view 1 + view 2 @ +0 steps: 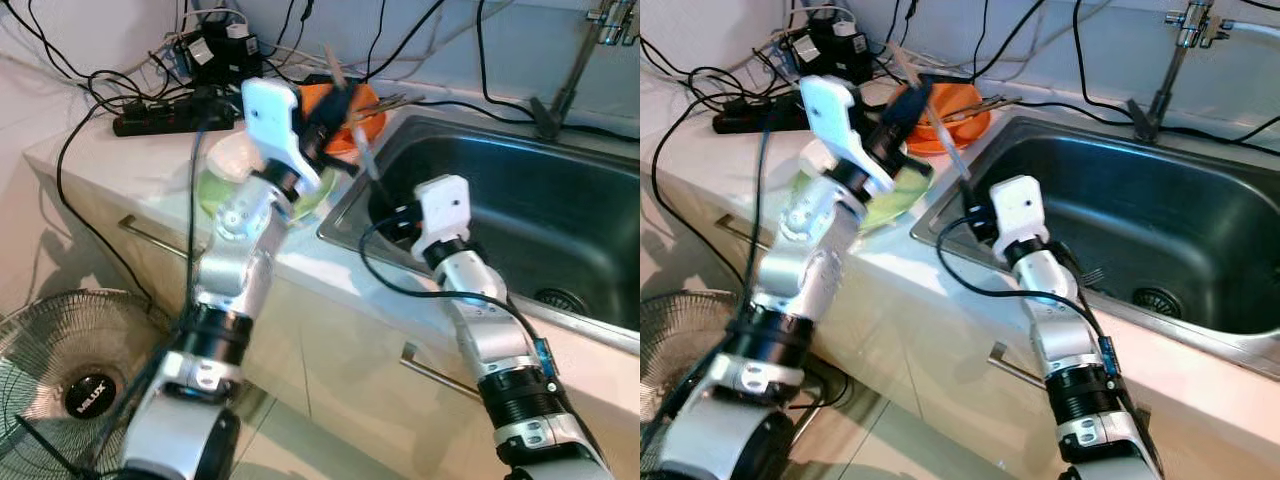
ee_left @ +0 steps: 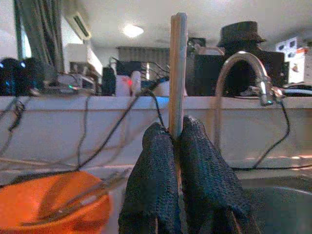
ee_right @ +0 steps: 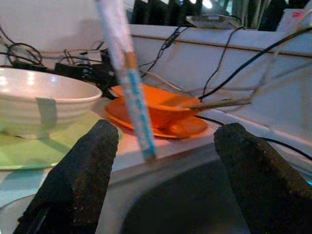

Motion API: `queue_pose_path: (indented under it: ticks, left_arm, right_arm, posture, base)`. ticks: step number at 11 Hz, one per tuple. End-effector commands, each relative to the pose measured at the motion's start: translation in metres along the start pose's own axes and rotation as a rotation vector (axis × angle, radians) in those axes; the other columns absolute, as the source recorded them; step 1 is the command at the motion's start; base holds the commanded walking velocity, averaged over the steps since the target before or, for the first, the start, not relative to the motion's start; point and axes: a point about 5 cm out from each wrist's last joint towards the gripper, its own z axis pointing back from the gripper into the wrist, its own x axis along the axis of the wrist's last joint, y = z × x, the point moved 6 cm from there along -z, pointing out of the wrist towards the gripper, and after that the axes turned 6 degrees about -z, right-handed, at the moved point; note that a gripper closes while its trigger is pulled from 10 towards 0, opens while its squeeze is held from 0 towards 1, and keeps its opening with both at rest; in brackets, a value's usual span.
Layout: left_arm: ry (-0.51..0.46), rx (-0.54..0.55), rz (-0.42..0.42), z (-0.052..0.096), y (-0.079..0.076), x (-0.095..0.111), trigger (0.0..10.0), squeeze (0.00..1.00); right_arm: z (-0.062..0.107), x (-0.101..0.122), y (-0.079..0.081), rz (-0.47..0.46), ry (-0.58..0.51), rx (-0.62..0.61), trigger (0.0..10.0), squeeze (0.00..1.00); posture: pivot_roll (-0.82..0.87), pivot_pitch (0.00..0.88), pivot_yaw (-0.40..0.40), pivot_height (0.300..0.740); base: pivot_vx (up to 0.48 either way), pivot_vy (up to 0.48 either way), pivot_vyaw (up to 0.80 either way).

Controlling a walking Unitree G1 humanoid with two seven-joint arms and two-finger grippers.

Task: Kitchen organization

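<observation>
Seen from the left eye: left gripper raised over the counter edge between the orange bowl and the sink, clamped on a chopstick that slants down toward the basin; right gripper low at the sink's near corner, just under the stick's lower end. Judged partly done at best: some utensils already resting in the orange bowl, one stick in hand and not yet put down, white bowl on the green plate untouched. From the right eye: same layout, with the power strip and cables behind and the faucet at the far rim. From the left wrist: both black fingers pressed together on the pale stick, which stands up between them, orange bowl below. From the right wrist: fingers spread wide apart, nothing held, the stick's blue-patterned tip hanging in the gap between them, touching neither.
</observation>
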Motion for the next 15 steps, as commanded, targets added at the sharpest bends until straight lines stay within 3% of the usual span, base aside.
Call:
queue_pose_path:
  ticks: [1,4,7,8,9,15]
  left_arm:
    - [-0.016,-0.023,0.007,0.0,-0.003,0.006,10.0,0.0]
    - [0.001,-0.078,0.068,0.002,-0.018,0.002,10.0,0.0]
    - [0.021,-0.082,0.102,0.005,-0.019,-0.002,10.0,0.0]
    - [0.026,-0.084,0.104,0.005,-0.018,-0.002,10.0,0.0]
    - [0.029,-0.085,0.106,0.005,-0.018,-0.002,10.0,0.0]
    - [0.052,-0.119,0.165,0.007,-0.027,-0.006,10.0,0.0]
  right_arm:
    - [0.001,0.003,0.004,0.003,-0.015,0.017,10.0,0.0]
    - [0.0,0.004,-0.001,-0.016,-0.017,-0.012,10.0,0.0]
    - [0.001,0.001,0.0,-0.019,-0.01,-0.022,10.0,0.0]
    - [0.001,0.001,0.0,-0.02,-0.009,-0.025,2.4,0.0]
    - [0.001,0.001,-0.002,-0.022,-0.011,-0.032,0.0,0.0]
    - [0.001,-0.003,0.0,-0.031,-0.001,-0.027,0.0,0.0]
  posture:
    - [0.12,0.001,0.073,0.74]
    - [0.11,0.0,0.075,0.74]
    - [0.12,0.003,0.079,0.74]
    - [0.12,0.004,0.08,0.74]
    - [0.12,0.004,0.081,0.74]
    - [0.12,0.01,0.077,0.74]
  base:
    - [0.0,0.0,0.0]
    - [0.0,0.0,0.0]
    - [0.0,0.0,0.0]
    - [0.0,0.0,0.0]
    - [0.0,0.0,0.0]
    - [0.0,0.0,0.0]
